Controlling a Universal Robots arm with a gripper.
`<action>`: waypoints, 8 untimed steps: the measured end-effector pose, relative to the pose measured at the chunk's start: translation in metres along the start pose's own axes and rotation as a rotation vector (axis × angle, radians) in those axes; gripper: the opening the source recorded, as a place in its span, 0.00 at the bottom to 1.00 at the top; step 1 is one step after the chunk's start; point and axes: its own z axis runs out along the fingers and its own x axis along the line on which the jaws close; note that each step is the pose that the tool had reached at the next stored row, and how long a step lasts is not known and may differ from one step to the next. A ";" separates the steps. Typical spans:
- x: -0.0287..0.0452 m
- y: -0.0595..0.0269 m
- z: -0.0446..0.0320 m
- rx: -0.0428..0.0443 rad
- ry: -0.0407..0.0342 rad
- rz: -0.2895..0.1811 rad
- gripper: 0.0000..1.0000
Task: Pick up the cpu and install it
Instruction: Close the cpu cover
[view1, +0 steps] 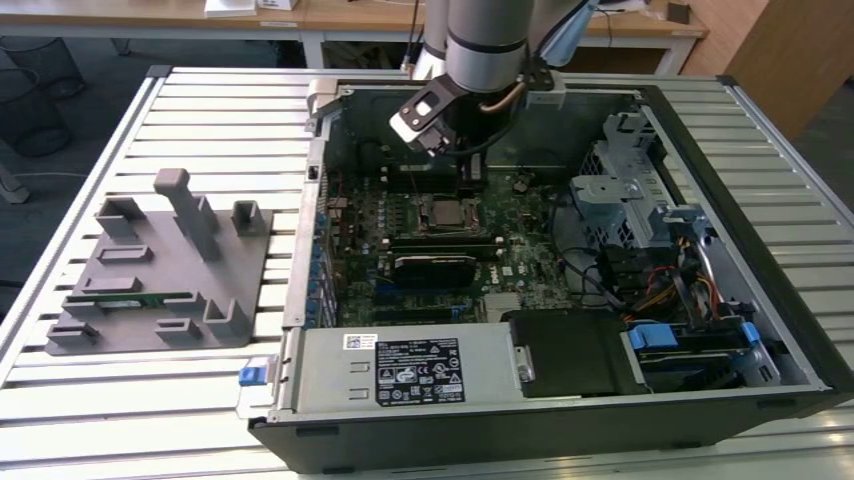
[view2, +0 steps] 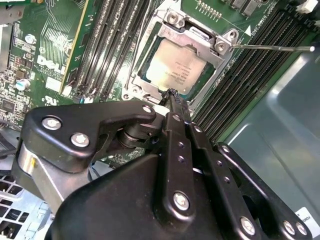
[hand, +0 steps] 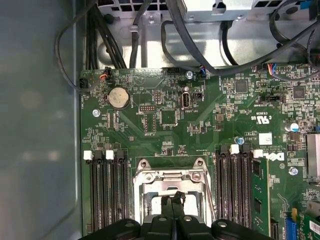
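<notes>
Careful: the cpu (view2: 175, 72) already lies in its metal socket frame (view2: 221, 44) on the motherboard (hand: 210, 115). Your jaws are closed on nothing, tips together just over the chip's edge; I cannot tell whether they touch it. In the exterior view the chip sits at about 6 o'clock from the arm (view1: 487, 40). Press down or drag sideways here and you could tilt the chip and damage the contacts under it. The thin lever (view2: 270, 48) looks unlatched, so probably nothing clamps the chip.

Memory slots (view2: 107, 45) close beside cpu (view2: 175, 67)
</notes>
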 end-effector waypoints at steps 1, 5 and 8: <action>0.0000 -0.0003 0.0002 0.0000 0.0000 0.000 0.11; -0.0001 -0.0018 0.0008 0.0000 0.0000 0.000 0.11; -0.0001 -0.0027 0.0012 0.0000 0.0000 0.000 0.11</action>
